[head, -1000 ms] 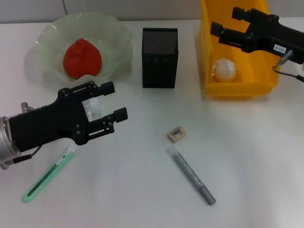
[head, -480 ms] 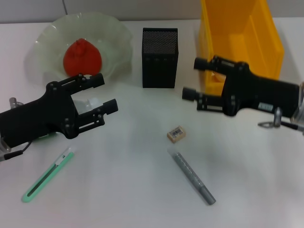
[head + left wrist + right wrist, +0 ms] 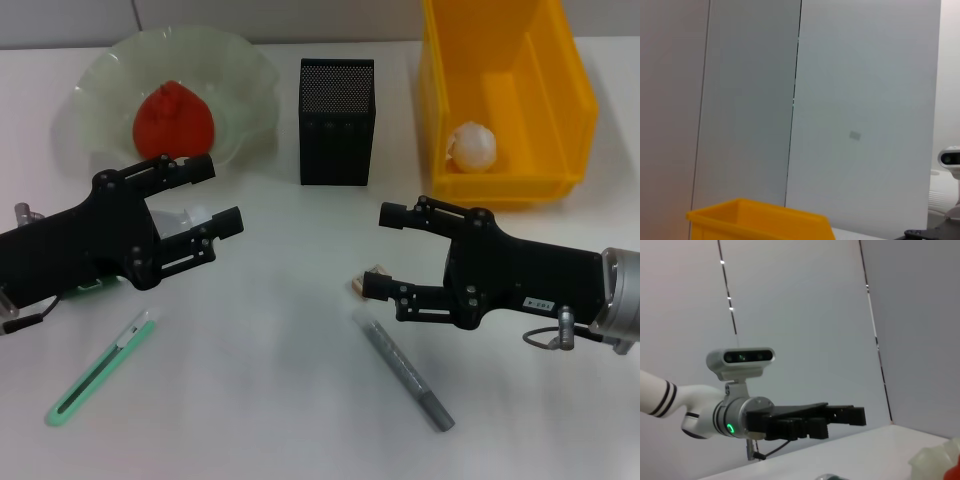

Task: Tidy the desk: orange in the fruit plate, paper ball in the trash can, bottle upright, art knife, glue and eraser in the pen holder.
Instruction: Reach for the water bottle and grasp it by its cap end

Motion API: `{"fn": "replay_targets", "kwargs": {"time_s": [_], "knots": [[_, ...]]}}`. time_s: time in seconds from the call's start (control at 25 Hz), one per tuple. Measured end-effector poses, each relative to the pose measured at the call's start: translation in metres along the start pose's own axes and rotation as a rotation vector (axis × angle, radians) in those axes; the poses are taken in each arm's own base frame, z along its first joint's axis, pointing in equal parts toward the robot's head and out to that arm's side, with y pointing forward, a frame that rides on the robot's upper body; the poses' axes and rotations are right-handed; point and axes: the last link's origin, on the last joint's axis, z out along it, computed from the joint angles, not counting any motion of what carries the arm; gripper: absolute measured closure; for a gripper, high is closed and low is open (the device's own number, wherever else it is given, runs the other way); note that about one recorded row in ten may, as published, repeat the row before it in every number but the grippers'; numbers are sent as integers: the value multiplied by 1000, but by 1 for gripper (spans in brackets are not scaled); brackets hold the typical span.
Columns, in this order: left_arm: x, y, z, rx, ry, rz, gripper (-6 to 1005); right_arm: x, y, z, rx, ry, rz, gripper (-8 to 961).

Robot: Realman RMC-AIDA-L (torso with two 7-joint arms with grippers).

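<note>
Right gripper [image 3: 378, 250] spread wide, hovering over eraser [image 3: 372, 276]; small white sticker on arm, text unreadable. Left gripper [image 3: 218, 195] open and empty near fruit plate [image 3: 250, 70]. Eraser barcode label mostly hidden.

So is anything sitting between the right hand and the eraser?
Nothing visible. In the head view the right hand hangs open right beside the eraser, its lower finger partly covering it. The glue lies nearer the robot, out of the way.
</note>
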Motion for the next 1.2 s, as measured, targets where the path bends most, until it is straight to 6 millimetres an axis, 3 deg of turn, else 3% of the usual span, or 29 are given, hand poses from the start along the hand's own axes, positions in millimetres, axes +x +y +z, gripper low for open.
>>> {"fn": "replay_targets", "kwargs": {"time_s": [0.16,0.2,0.4,0.44,0.52,0.76,0.84,1.04,1.2], "knots": [[1,-6,1,20,-19,-9,319,5,-2,-1,31,6,26,124],[6,-15,1,47,-54,-29,319,6,-3,-1,35,8,26,124],[18,-28,2,59,-139,-40,307,7,-5,1,46,15,32,125],[34,-39,4,61,-227,-30,305,9,-5,4,44,15,44,125],[46,-47,7,68,-315,-21,300,9,-5,5,43,14,51,125],[66,-65,24,113,-606,9,287,10,-4,6,43,11,61,125],[67,-65,28,108,-659,21,282,10,-4,5,50,5,67,125],[62,-61,58,90,-995,65,276,11,-4,5,59,-4,81,125],[60,-58,70,81,-1095,98,277,11,-5,5,58,-5,81,124]]}}
